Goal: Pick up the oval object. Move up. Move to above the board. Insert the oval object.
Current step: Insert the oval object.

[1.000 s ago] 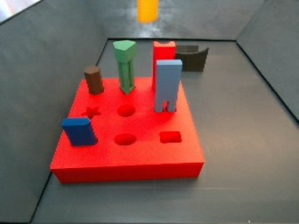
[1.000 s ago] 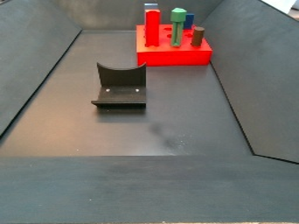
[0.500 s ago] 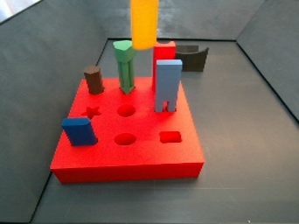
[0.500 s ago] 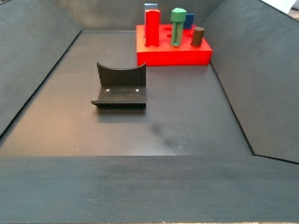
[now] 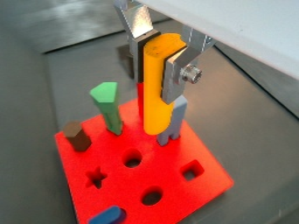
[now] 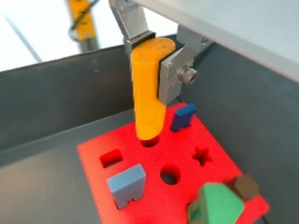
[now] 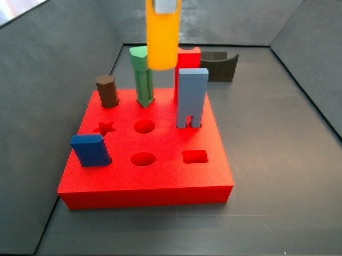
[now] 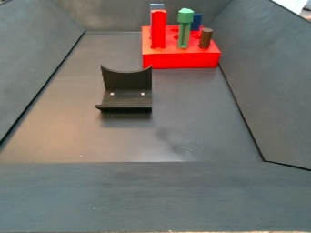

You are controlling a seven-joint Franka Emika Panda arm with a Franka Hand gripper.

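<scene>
My gripper [image 5: 158, 66] is shut on the oval object [image 5: 160, 87], a tall orange-yellow peg, near its top, and holds it upright. In a side view the oval object [image 7: 162, 35] hangs over the back half of the red board [image 7: 167, 175], with its lower end level with the top of the green peg [image 7: 142, 75]; only a bit of the gripper [image 7: 163, 6] shows at the frame's upper edge. Both wrist views show the board [image 5: 170, 162] [image 6: 146, 157] with open holes below the peg [image 6: 149, 92]. In a side view [image 8: 183, 59] the board shows far off; gripper and oval object are out of frame.
On the board stand the green peg, a short brown cylinder [image 7: 107, 92], a light-blue peg [image 7: 193, 97], a red peg [image 7: 187, 58] and a small blue block [image 7: 91, 150]. The dark fixture [image 8: 124, 89] stands on the floor apart from the board. Grey walls surround the floor.
The oval object has come down in the gripper: a second ago only its lower end showed at the side view's top; now it hangs just above the pegs.
</scene>
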